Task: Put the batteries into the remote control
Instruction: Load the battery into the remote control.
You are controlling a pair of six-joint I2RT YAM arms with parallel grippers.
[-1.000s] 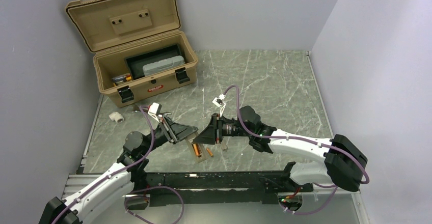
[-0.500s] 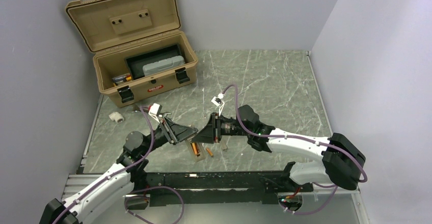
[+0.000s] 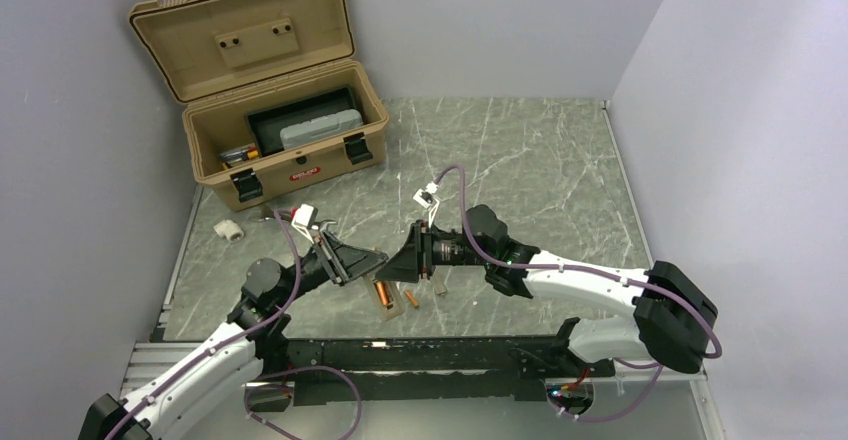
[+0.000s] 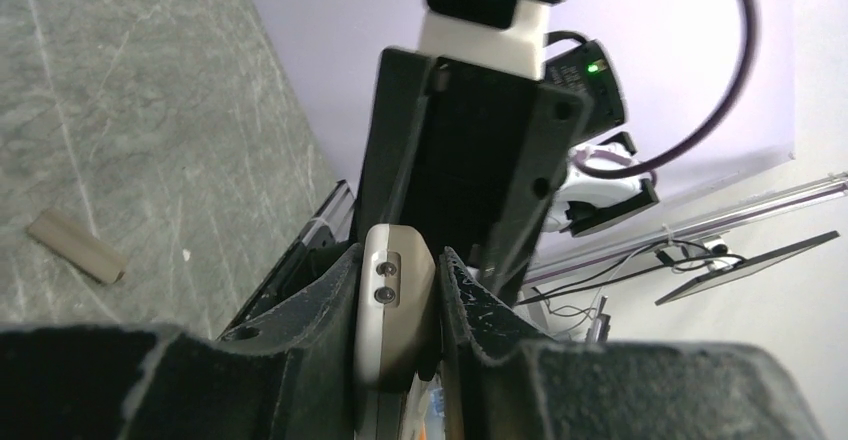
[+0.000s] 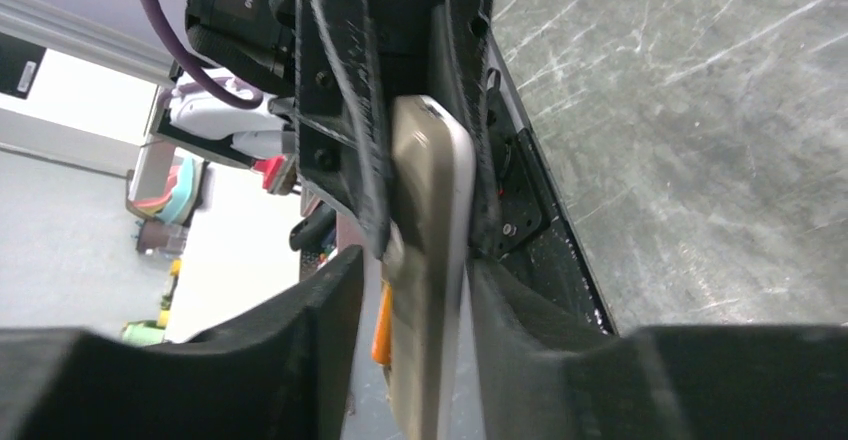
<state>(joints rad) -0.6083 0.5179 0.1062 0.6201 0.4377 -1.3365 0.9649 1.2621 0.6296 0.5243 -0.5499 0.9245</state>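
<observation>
My left gripper (image 4: 400, 265) is shut on one end of the remote control (image 4: 397, 305), which it holds edge-on; two small round contacts show on that end. From the opposite side my right gripper (image 5: 415, 265) straddles the remote control (image 5: 432, 210), with a strip of light showing between its left finger and the remote. An orange battery (image 5: 383, 325) shows at the remote's side. From above, the two grippers (image 3: 372, 259) (image 3: 398, 268) meet tip to tip over the remote control (image 3: 386, 303), which carries one battery (image 3: 380, 291). A loose battery (image 3: 411, 299) lies on the table beside it.
An open tan toolbox (image 3: 205, 125) stands at the back left with a grey case (image 3: 318, 128) inside. A small white block (image 3: 229, 228) lies by the left wall. A small beige strip (image 4: 75, 247) lies on the marble. A black rail (image 3: 430, 352) runs along the near edge.
Both gripper tips and the remote have barely moved. The loose battery has stayed where it lay.
</observation>
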